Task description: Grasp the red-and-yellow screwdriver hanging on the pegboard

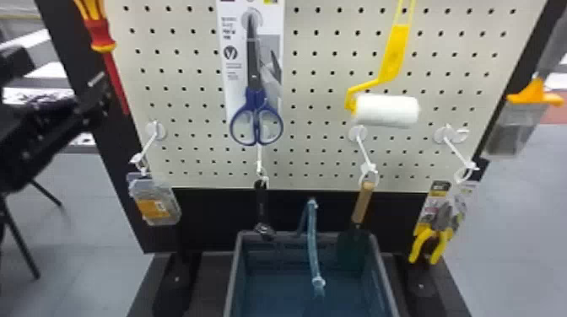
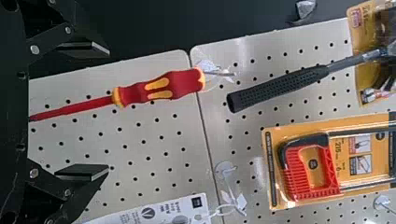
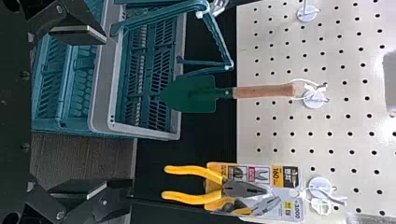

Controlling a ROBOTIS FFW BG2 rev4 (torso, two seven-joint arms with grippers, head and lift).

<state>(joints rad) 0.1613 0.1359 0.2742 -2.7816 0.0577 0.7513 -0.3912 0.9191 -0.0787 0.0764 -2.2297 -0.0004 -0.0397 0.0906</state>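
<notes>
Screwdriver (image 2: 163, 87) hangs tip-down from a hook (image 2: 223, 73) on the pegboard (image 2: 154, 140), which leaves its handle reachable; left gripper (image 2: 108, 110) spread wide, empty, presumably to admit the handle; right gripper (image 3: 105, 112) also spread wide, empty, probably just waiting; left wrist view gives hook and handle end; head view crops that end but gives left gripper near shaft.

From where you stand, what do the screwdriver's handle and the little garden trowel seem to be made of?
The screwdriver's handle looks like smooth moulded plastic, perhaps with softer grip areas, judging by its red and yellow sections. The trowel pairs a pale, grained-looking wooden handle with a green blade, probably painted metal.
</notes>
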